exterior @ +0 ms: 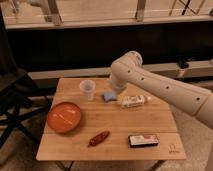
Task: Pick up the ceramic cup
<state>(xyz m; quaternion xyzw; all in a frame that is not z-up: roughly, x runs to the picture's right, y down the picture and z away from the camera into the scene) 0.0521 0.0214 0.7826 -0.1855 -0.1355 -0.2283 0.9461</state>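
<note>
The ceramic cup [87, 89] is small, pale and handleless. It stands upright on the far left part of the wooden table [155, 120]. My gripper [116, 89] hangs at the end of the white arm just right of the cup, above a blue sponge [109, 96]. It stands open and holds nothing. A narrow gap separates it from the cup.
A wide orange bowl [64, 116] sits at the left. A pale bottle [134, 101] lies on its side right of the sponge. A red chili-like item [99, 138] and a dark packet [143, 140] lie near the front edge. A black chair [15, 100] stands left of the table.
</note>
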